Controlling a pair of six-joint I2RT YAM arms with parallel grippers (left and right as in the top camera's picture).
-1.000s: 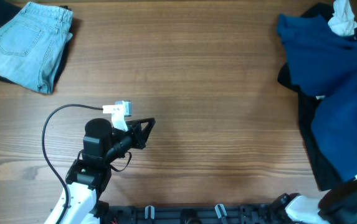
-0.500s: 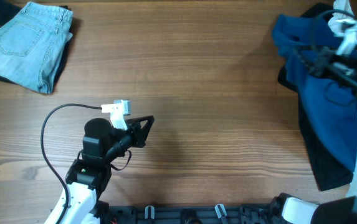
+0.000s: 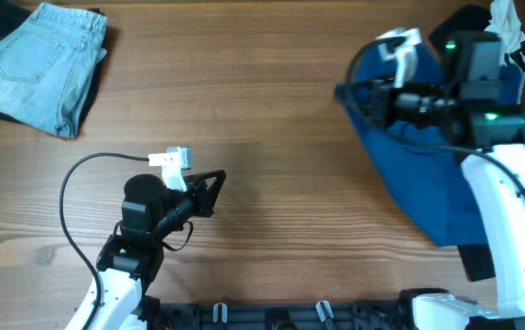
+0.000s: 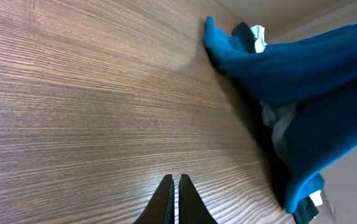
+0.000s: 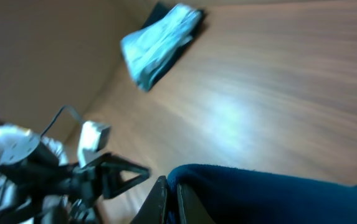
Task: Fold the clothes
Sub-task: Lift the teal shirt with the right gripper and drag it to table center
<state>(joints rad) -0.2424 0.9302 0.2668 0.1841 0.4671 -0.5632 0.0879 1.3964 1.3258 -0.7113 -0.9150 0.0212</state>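
Shirt (image 3: 418, 174), folded at all?
Not at all. Bunched and wrinkled at the right side of the table (image 3: 271, 110), one edge lifted and drawn toward the middle, the rest trailing over a black cloth (image 3: 477, 261).

Held by what?
By the right gripper (image 3: 352, 92), jaws clamped on a blue edge, plain enough in the right wrist view.

And the left gripper (image 3: 218, 179)?
Low over bare wood near the front left, jaws together with nothing between them, well apart from the shirt.

Anything else lying about?
Jeans (image 3: 42, 64), folded at the far left corner, no part of this job. White garment (image 3: 505, 23) at the far right corner, just beside the shirt.

Left to do, then?
Nearly everything, by the look of it: spreading flat in the open middle, smoothing out, bringing in the sleeves, then folding over. Sleeves impossible to pick out in the heap for now. Probably work for both grippers.
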